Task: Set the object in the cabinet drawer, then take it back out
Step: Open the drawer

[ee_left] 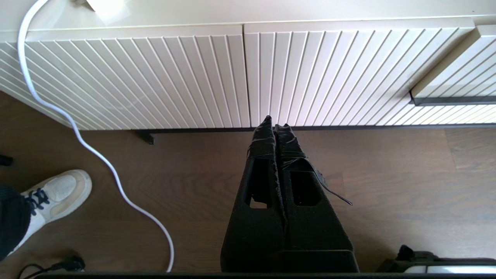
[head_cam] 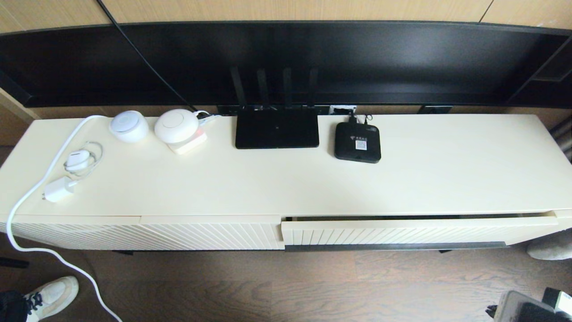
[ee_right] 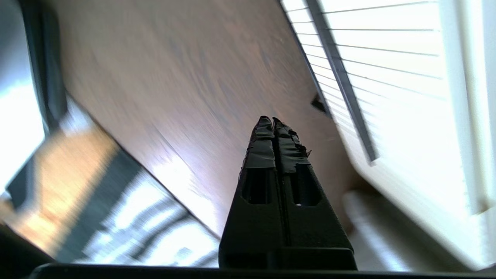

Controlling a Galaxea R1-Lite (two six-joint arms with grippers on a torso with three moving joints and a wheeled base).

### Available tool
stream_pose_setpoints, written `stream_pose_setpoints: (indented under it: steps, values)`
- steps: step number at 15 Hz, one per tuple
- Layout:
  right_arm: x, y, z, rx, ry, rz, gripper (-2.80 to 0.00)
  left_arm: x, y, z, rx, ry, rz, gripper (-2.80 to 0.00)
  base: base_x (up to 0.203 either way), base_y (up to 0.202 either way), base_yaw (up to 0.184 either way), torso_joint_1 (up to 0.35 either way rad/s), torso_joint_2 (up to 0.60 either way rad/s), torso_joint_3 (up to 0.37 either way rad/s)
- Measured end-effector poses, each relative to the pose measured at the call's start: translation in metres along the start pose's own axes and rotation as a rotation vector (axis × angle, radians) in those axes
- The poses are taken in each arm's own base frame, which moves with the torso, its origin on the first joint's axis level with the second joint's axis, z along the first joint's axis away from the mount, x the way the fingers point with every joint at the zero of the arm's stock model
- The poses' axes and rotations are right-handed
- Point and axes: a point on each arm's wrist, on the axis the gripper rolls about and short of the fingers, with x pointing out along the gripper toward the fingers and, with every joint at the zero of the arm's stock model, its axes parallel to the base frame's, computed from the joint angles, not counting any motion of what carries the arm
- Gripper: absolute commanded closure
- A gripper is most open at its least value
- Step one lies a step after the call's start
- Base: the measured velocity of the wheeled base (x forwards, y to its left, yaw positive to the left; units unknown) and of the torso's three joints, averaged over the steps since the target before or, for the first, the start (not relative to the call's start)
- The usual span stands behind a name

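Right wrist view, right gripper (ee_right: 272,119) jaws clenched, empty, above floor, left gripper (ee_left: 276,123) likewise pinched together.

No legible text; unreadable label on the small black set-top box (head_cam: 357,142)

Head view: even soft daylight, sharp; cabinet top (head_cam: 313,179) bulges, edges bowed. Left wrist view sharp, floor (ee_left: 387,174) dim. Right wrist view: motion blur; cream drawer front (ee_right: 407,97) beside shut jaws blown out; bright glare on floor behind them.
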Motion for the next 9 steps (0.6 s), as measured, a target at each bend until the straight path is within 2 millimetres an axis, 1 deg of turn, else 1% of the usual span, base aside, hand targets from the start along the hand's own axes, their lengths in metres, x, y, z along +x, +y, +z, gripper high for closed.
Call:
stream_pose_setpoints:
  steps: [2, 3, 6, 9]
  values:
    - [0.001, 0.001, 0.000, -0.143, 0.002, 0.006, 0.00, 0.000, 0.000, 0.000, 0.000, 0.000, 0.000, 0.00, 0.000, 0.000, 0.000, 0.000, 0.00, 0.000]
    - [0.002, -0.001, 0.003, -0.192, -0.007, 0.000, 0.00, 0.000, 0.000, 0.000, 0.000, 0.000, 0.000, 0.00, 0.000, 0.000, 0.000, 0.000, 0.00, 0.000]
    - [0.013, -0.005, 0.017, -0.255, -0.065, -0.031, 0.00, 0.000, 0.000, 0.000, 0.000, 0.000, 0.000, 0.00, 0.000, 0.000, 0.000, 0.000, 0.00, 0.000]
    - [0.031, -0.003, 0.032, -0.319, -0.127, -0.051, 0.00, 0.000, 0.000, 0.000, 0.000, 0.000, 0.000, 0.00, 0.000, 0.000, 0.000, 0.000, 0.00, 0.000]
